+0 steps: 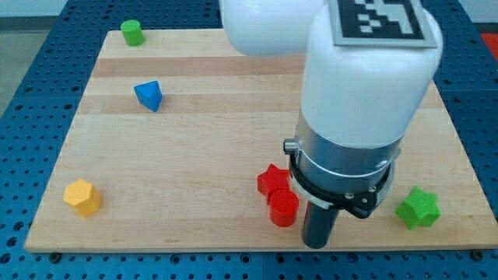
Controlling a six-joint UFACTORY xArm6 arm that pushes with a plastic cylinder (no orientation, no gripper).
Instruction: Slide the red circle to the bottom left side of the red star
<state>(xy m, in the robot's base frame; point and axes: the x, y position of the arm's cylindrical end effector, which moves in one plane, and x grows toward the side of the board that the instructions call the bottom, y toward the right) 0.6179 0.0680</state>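
So my tip (314, 244) sits just right of the red circle (283, 208), which touches the red star (273, 180) from below-right on the desk (194, 155). No fingers here, just a rod.

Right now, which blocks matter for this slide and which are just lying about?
In the job:
- red circle
- red star, touching the circle
- my tip, just to the circle's right

Lying about:
- green cylinder
- blue block
- yellow block
- green star

My tip (315, 244) points straight down below the white arm (366, 78).
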